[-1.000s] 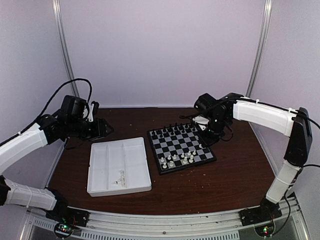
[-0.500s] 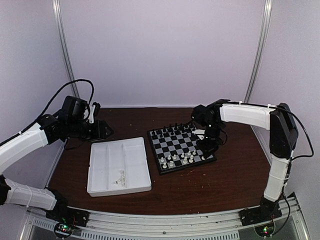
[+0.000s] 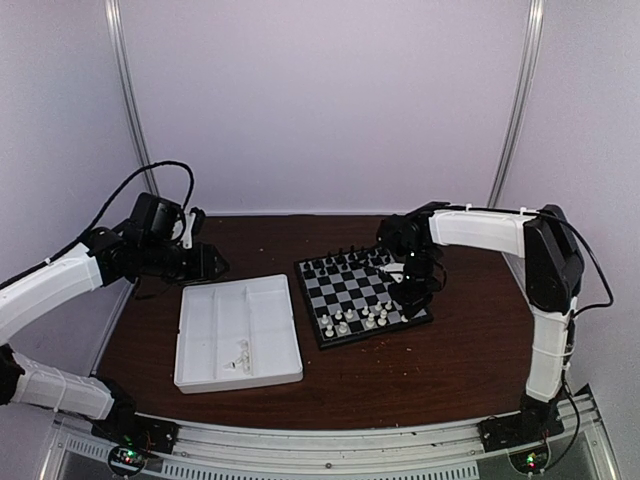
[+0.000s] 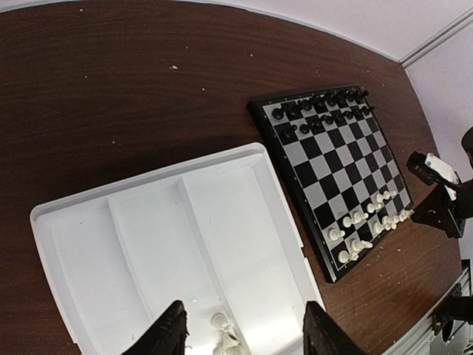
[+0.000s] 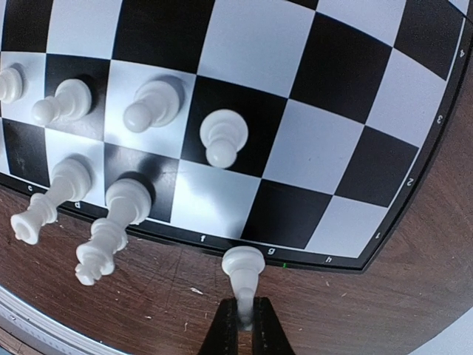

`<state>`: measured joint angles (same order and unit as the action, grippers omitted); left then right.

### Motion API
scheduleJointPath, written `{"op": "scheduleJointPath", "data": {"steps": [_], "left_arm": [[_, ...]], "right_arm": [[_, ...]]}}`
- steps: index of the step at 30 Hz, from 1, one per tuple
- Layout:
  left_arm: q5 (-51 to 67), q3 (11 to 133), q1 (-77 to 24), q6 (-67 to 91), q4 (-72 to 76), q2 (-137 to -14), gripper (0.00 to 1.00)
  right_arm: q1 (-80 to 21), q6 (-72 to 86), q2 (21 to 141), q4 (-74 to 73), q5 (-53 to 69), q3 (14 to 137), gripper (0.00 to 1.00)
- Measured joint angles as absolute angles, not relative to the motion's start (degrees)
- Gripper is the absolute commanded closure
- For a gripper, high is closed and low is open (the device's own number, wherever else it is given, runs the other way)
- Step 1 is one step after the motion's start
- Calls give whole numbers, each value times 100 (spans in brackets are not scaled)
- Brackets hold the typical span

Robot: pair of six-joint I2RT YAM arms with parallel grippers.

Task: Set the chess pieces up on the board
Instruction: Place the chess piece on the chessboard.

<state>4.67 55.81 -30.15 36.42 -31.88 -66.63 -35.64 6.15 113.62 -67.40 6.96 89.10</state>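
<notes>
Tiny white chess pieces (image 5: 224,137) — round-headed, slim-waisted — on black-and-pale chequered board (image 5: 347,68)

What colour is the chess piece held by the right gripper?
White: the small plastic chess piece in the right gripper, clearest in the right wrist view.

It looks like a robotics lab booth. Plain pale panel walls (image 3: 320,100) fill the upper frame, joined by metal corner posts (image 3: 128,110). A dark wooden table (image 3: 420,370) sits mid-frame. Along the bottom edge, an aluminium rail (image 3: 330,440) carries bolted arm bases (image 3: 515,430) and small lit circuit boards (image 3: 125,458).
</notes>
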Motion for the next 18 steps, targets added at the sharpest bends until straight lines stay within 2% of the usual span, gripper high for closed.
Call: {"op": "scheduleJointPath", "data": {"steps": [18], "left_arm": [[462, 5596, -3015, 3583, -3194, -6751, 46]], "right_arm": [[-3564, 593, 11535, -6746, 362, 9072, 100]]}}
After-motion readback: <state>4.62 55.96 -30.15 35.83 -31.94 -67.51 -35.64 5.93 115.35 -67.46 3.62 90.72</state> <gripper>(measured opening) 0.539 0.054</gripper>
